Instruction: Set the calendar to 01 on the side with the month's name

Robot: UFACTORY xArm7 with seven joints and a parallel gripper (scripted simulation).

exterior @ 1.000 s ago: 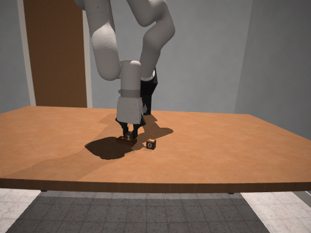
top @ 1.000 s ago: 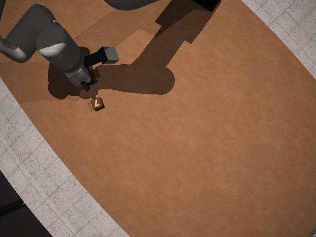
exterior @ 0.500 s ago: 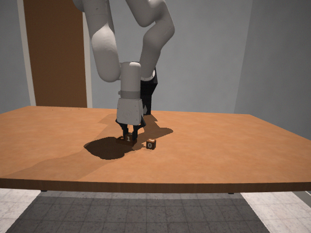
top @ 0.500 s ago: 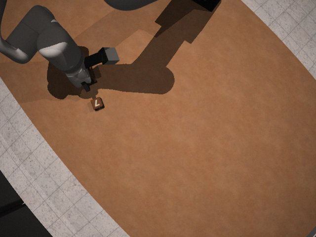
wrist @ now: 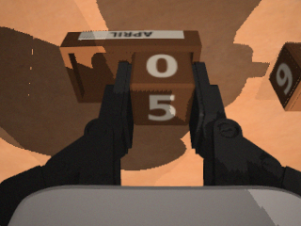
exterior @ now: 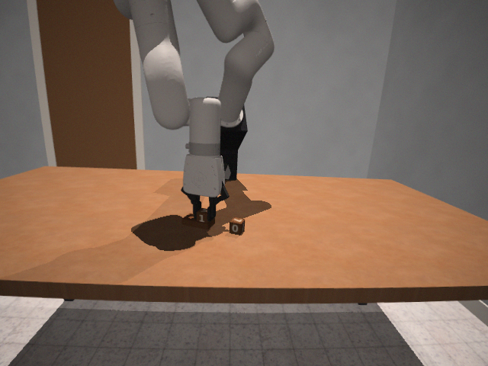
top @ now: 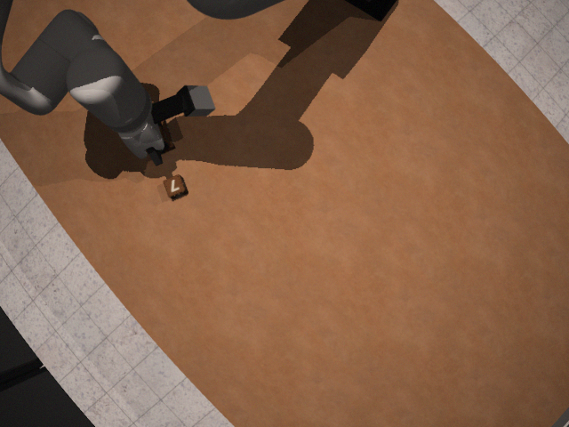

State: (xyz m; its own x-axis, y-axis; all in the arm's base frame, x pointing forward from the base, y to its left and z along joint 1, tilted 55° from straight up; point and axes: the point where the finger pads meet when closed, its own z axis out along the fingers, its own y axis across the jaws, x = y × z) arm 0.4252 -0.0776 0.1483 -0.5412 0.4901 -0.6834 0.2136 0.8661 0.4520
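Pinching one cube (exterior: 202, 216) (wrist: 161, 87) over tray (exterior: 203, 225) (wrist: 130, 39): gripper (exterior: 204, 213) (wrist: 161, 81), its fingers flanking cube. Second cube (top: 175, 186) (exterior: 236, 226) (wrist: 288, 77) apart, on counter (top: 348, 257) (exterior: 299, 244). Two cubes, one tray. Wrist view alone shows APRIL; exterior shows held cube's 1.
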